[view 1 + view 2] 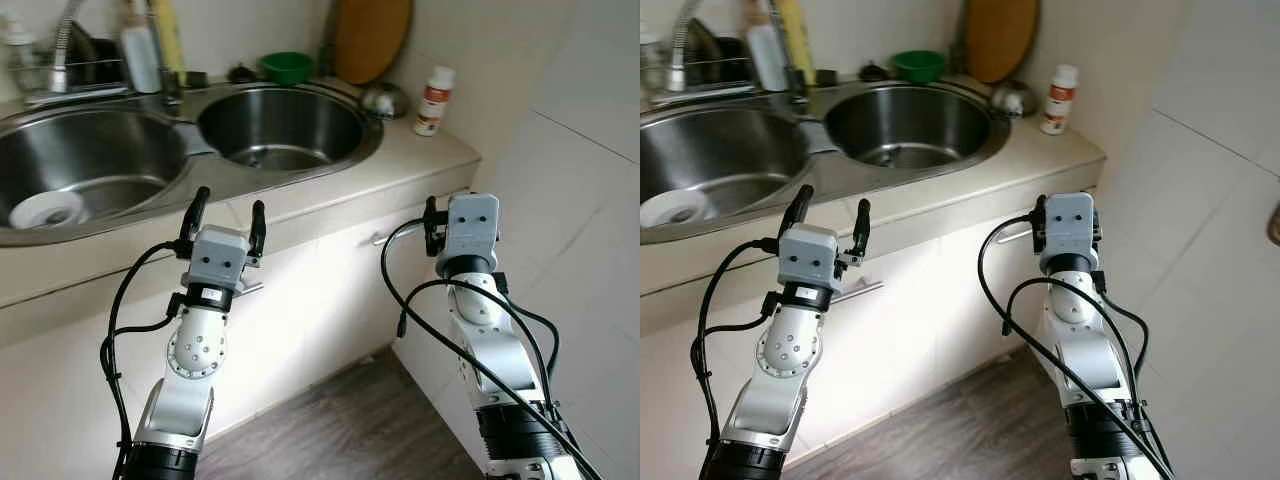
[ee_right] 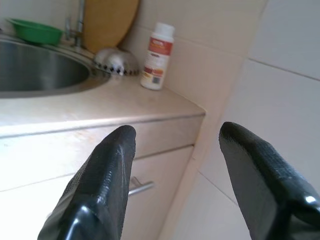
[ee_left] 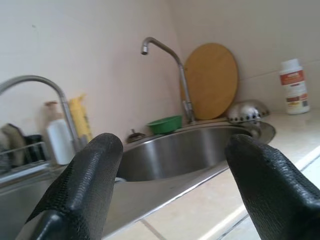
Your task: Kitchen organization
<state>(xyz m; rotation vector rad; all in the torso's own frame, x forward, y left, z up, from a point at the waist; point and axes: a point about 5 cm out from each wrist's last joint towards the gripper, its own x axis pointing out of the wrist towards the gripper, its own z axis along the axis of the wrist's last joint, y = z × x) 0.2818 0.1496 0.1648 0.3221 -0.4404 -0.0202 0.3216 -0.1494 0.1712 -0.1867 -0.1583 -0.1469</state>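
Both grippers, left (image 1: 226,214) and right (image 2: 175,175), hover wide open and empty before the counter (image 1: 420,150).

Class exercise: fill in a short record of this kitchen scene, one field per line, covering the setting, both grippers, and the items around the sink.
setting: double steel sink set in a beige counter
left gripper: open, raised before the counter edge
right gripper: open, near the counter's corner
counter corner: white bottle
behind sink: green bowl, round wooden board, metal strainer
left basin: white round object
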